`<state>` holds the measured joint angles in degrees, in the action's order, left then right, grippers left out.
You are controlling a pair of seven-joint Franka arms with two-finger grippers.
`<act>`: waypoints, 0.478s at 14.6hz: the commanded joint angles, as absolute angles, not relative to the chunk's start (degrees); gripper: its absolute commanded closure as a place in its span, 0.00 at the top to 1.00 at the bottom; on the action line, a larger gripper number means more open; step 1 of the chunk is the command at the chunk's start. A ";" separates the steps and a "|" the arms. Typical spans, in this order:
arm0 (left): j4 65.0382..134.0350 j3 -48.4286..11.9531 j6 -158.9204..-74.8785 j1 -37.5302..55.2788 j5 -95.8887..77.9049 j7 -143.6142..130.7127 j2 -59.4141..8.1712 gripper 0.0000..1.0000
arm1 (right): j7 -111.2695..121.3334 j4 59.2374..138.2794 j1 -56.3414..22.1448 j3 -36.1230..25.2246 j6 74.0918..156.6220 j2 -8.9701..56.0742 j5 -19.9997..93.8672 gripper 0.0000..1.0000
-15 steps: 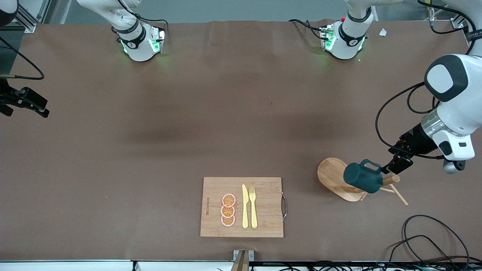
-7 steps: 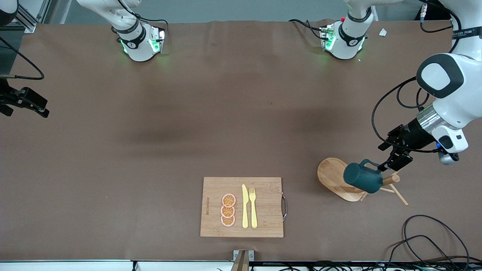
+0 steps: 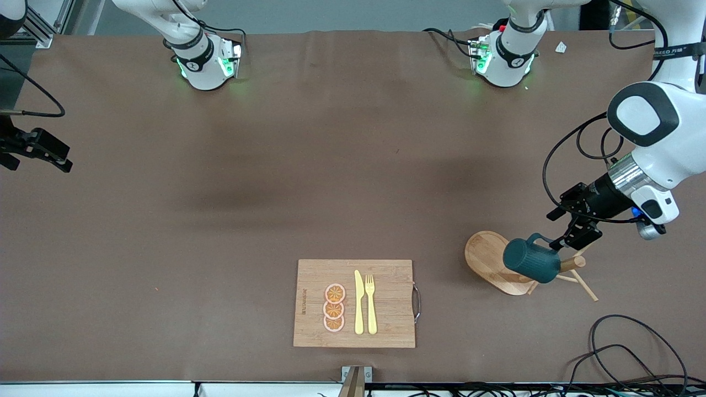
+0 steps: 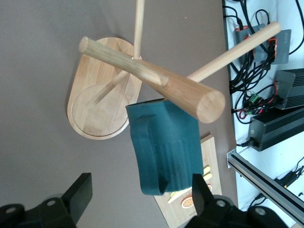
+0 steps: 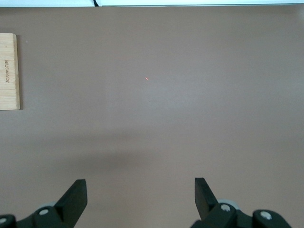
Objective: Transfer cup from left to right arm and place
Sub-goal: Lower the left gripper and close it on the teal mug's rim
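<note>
Left pincer is spread wide w/ nothing in it, just beside the cup, which hangs on a peg of the wooden mug stand toward the left arm's end of the surface. Cutting board w/ knife, fork & orange slices lies nearer mid-surface. Right pincer waits released over bare surface at the right arm's end.

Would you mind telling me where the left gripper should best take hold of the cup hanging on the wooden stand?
Probably on the handle of the cup. It hangs mouth-first on a peg of the wooden stand, so the handle is free. The open left gripper faces the cup's handle side, its fingers wide enough to straddle the handle, then slide it off along the peg.
</note>
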<state>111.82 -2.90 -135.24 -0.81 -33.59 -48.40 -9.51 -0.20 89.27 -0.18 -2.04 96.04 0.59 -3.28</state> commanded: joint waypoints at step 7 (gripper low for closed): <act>109.16 -3.16 -136.85 -1.14 -39.20 -47.90 -13.62 0.80 | 0.26 90.00 0.70 -1.76 96.85 0.26 -2.46 1.00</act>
<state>111.06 -2.90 -136.50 -0.87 -37.93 -48.37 -12.35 -0.20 89.36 -0.15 -2.13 96.07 0.60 -3.28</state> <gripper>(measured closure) 0.181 0.000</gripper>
